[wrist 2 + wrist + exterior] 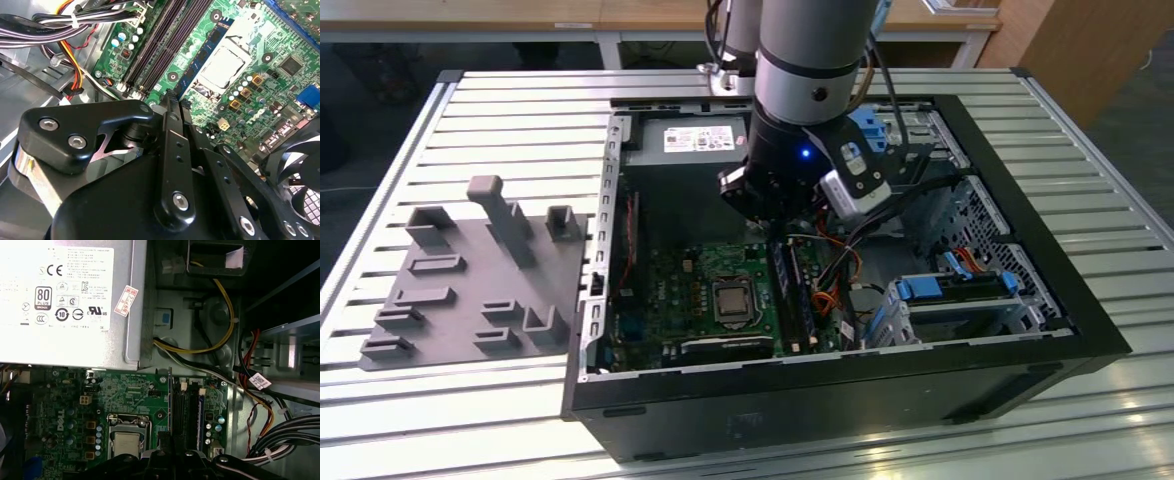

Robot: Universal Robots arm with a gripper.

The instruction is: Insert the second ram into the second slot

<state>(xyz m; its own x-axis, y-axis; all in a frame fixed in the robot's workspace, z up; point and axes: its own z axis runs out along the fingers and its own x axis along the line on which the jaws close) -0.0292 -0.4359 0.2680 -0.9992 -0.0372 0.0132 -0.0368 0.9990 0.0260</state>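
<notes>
My gripper [781,232] hangs inside the open computer case [854,365], just above the motherboard [680,300]. In the second wrist view its black fingers [171,102] are closed at the tips, with a blue ram stick between them. The long dark memory slots [160,45] lie just beyond the tips. In the first wrist view the gripper [165,442] sits at the near end of the slots [185,407], on their processor side. A thin blue edge [200,412] runs along the slots' far side. The second ram is the one I hold.
The power supply [65,300] fills the case's back end. Wire bundles [75,20] run beside the slots. The processor socket [222,67] and a fan [300,170] lie close by. Blue drive clips [947,290] sit on the exterior view's right, a grey fixture [467,280] on its left.
</notes>
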